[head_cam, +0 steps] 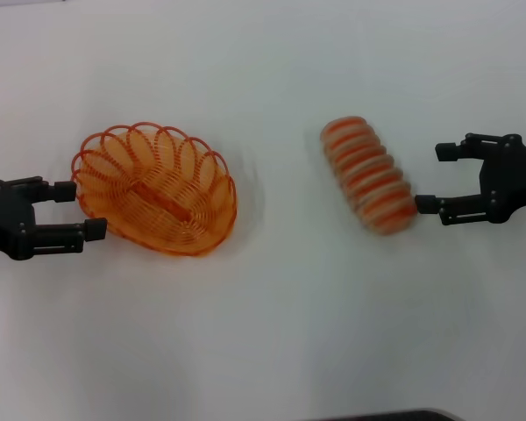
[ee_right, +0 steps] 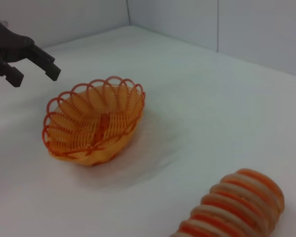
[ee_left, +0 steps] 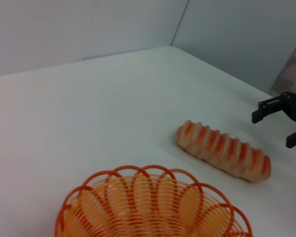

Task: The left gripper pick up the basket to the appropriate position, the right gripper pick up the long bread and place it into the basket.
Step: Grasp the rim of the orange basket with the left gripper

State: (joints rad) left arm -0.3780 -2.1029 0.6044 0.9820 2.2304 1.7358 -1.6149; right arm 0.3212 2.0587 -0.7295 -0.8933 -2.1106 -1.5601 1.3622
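The orange wire basket (head_cam: 153,189) sits upright and empty on the white table, left of centre. My left gripper (head_cam: 81,210) is open at the basket's left end, its fingertips close to the rim. The striped long bread (head_cam: 368,174) lies on the table right of centre, angled. My right gripper (head_cam: 437,178) is open just right of the bread, its near fingertip close to the loaf's end. The left wrist view shows the basket (ee_left: 153,207), the bread (ee_left: 222,150) and the right gripper (ee_left: 274,128). The right wrist view shows the basket (ee_right: 93,121), the bread (ee_right: 237,207) and the left gripper (ee_right: 33,75).
The white table (head_cam: 272,333) is bordered by pale walls at the back, seen in the left wrist view (ee_left: 227,34). A dark edge (head_cam: 394,414) shows at the table's front. A stretch of bare table lies between basket and bread.
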